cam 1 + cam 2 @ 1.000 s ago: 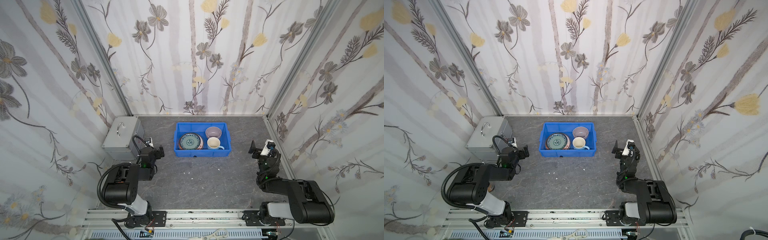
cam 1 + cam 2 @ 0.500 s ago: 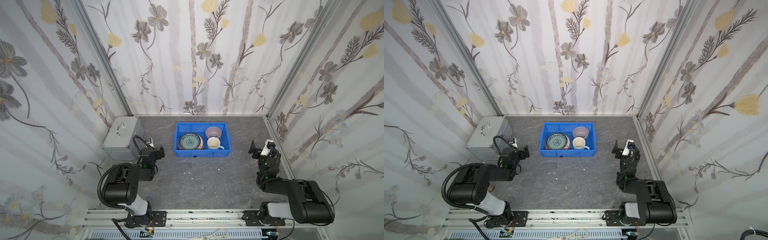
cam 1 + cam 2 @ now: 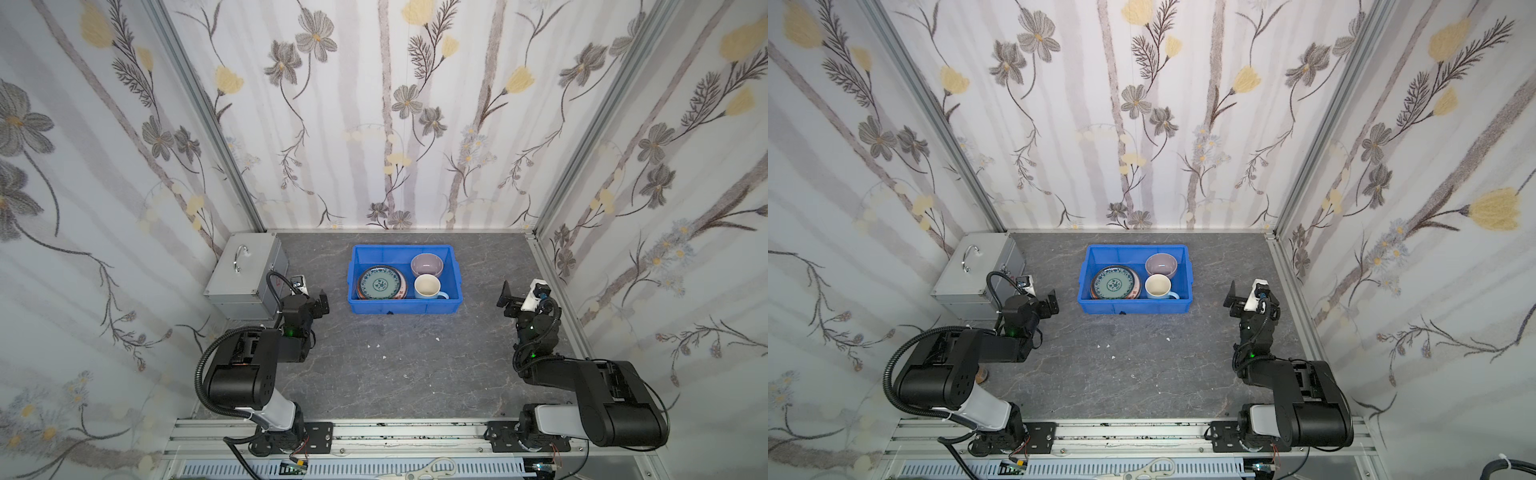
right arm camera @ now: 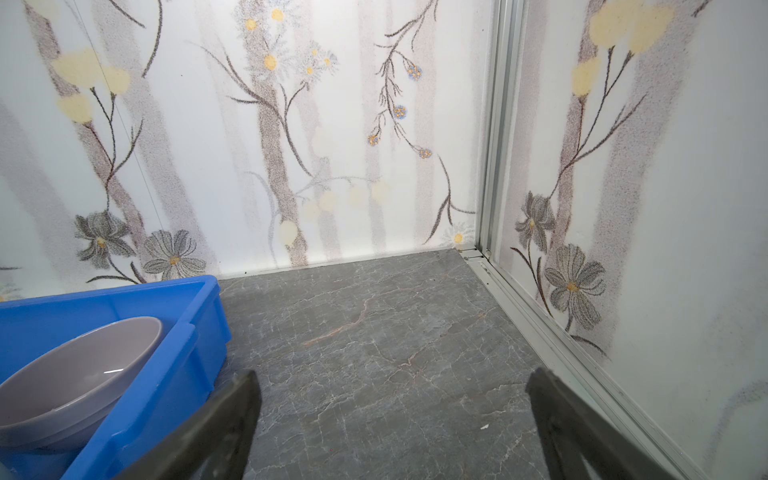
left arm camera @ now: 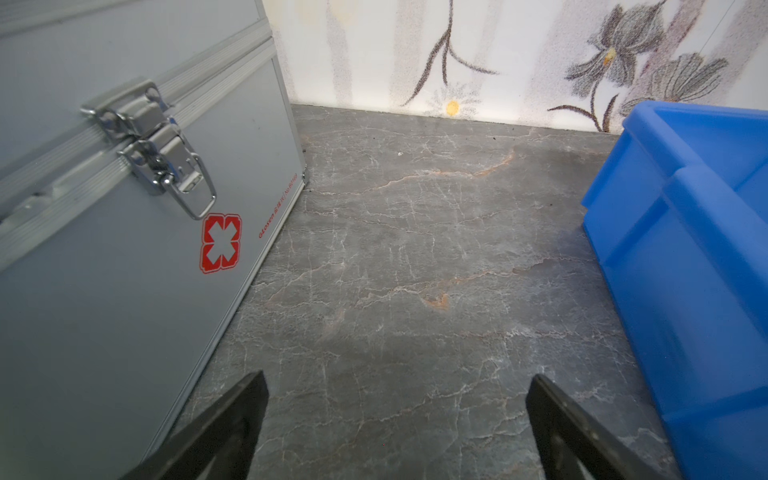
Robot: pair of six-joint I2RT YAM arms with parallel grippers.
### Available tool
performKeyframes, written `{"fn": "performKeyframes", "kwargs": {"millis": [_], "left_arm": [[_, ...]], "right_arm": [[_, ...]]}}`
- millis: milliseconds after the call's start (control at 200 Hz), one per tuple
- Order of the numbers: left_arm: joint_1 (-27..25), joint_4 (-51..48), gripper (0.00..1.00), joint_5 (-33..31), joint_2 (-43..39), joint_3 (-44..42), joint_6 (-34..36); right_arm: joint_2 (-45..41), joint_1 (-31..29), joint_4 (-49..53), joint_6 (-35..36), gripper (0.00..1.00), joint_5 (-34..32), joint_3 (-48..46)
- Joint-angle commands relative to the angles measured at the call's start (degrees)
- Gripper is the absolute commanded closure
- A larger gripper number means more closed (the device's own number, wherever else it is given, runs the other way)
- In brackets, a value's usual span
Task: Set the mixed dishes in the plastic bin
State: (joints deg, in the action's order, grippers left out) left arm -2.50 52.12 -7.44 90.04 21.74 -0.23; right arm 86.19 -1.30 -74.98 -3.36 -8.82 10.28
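Step in hand: I judge the loading finished; I see no dish left out on the table (image 3: 407, 357) in either top view.
Plastic bin: the blue plastic bin (image 3: 404, 305) sits mid-table, towards the back wall.
Dishes: stacked plates (image 3: 380, 283) with the teal patterned one on top, the lilac bowl (image 3: 427, 264) and the pale-blue mug (image 3: 428, 287) all lie inside it.
Left hand: my left hand (image 5: 395, 419) is empty, jaws spread wide, low over bare table between the silver case (image 5: 124, 232) and the bin.
Right hand: my right hand (image 4: 395, 419) is likewise spread and empty, beside the bin's other end.
Next move: nothing to grasp; I would park both arms, well apart from the bin.
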Motion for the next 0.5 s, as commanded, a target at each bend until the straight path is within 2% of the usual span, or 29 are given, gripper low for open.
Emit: {"fn": "performKeyframes", "kwargs": {"millis": [0, 60, 495], "left_arm": [[0.37, 1.36, 0.00, 0.46, 0.05, 0.23, 0.23], [0.74, 0.86, 0.00, 1.11, 0.13, 0.49, 0.13], [1.36, 0.28, 0.00, 2.50, 0.13, 0.66, -0.25]], "right_arm": [[0.29, -0.11, -1.02, 1.87, 0.00, 2.61, 0.85], [0.38, -0.19, 0.10, 2.98, 0.00, 5.32, 1.47], [0.69, -0.11, 1.08, 2.88, 0.00, 5.48, 2.13]]}}
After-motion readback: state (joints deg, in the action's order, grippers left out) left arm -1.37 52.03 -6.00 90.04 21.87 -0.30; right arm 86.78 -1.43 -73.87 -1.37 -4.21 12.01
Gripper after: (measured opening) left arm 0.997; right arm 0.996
